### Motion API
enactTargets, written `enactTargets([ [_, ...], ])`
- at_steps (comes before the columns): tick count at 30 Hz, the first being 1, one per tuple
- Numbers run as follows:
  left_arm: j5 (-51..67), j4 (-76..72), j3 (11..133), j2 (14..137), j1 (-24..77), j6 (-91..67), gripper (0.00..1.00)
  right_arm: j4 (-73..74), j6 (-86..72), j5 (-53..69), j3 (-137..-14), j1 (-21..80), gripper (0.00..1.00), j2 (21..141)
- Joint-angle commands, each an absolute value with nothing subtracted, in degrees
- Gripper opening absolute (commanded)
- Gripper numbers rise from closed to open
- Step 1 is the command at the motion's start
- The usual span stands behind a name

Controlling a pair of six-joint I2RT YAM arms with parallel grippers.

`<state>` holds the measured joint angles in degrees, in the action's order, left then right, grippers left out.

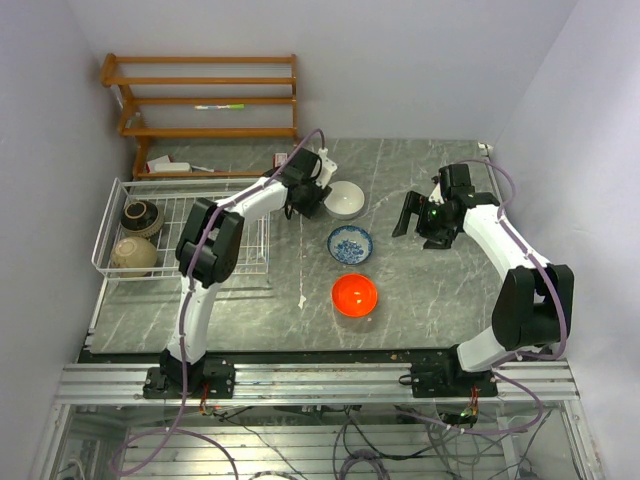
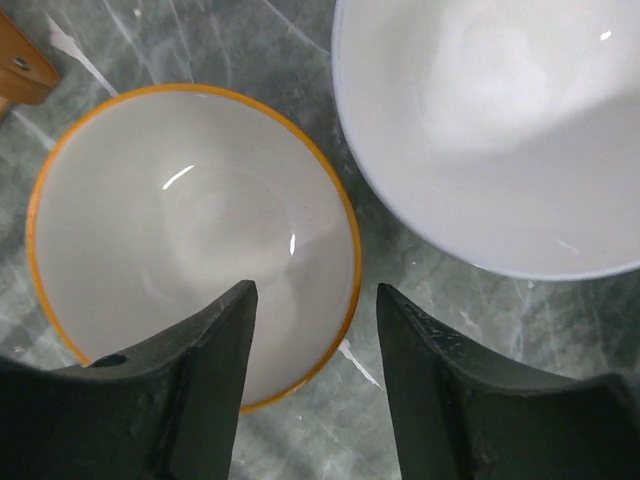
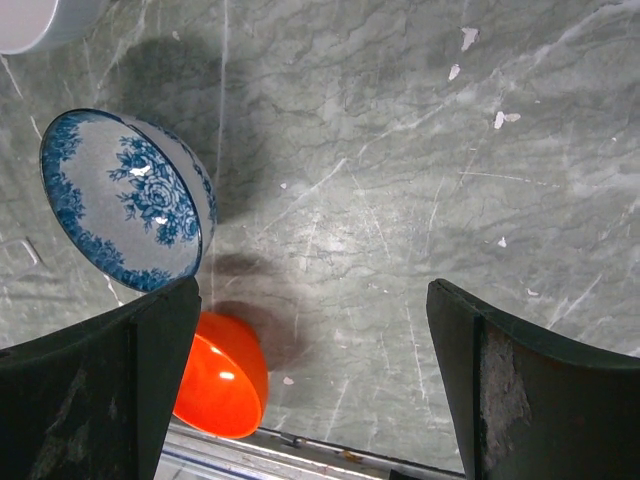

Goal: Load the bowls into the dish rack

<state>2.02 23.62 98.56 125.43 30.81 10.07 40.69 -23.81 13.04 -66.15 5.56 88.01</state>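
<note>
Six bowls show across my cameras. Two already sit in the white wire dish rack [image 1: 255,255] at the left edge of the grey marble tabletop [image 1: 430,290]: a dark bowl [image 1: 142,215] toward the back and a tan bowl [image 1: 134,254] just in front of it.

Four bowls rest on the tabletop. A cream bowl with an orange-brown rim [image 2: 190,230] lies directly under my left end effector [image 2: 315,290], hidden by my arm in the overhead view. My left end effector's fingers [image 2: 215,380] are spread, one over the bowl's inside and the other over the tabletop just outside the rim; I cannot tell whether either one touches the bowl. A plain white bowl [image 2: 500,130] stands just beside the cream one, to its right in the wrist view, with a narrow strip of tabletop between them.

Nearer to me, the blue-and-white floral bowl [image 1: 350,243] sits in front of the white one, and the orange-red bowl [image 1: 354,294] sits closest to my bases.

My right end effector [image 3: 315,290] hangs over bare tabletop to the right of those bowls, fingers spread wide and holding nothing. A wooden slatted shelf [image 1: 200,100] stands against the back wall.
</note>
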Motion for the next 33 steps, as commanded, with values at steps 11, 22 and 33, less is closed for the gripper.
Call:
enactTargets([
  [11,0.14,19.58,96.31,127.33,31.26,9.29,0.26,41.19,-23.57,12.03,-66.02,4.77,0.96,88.77],
  [22,3.32,24.56,101.54,119.73,31.43,7.0,0.07,40.55,-24.06,11.56,-64.16,4.58,0.96,86.49],
  [33,22.08,21.48,105.66,105.2,29.11,-9.64,0.07,40.17,-23.98,12.68,-63.72,4.58,0.96,84.03],
])
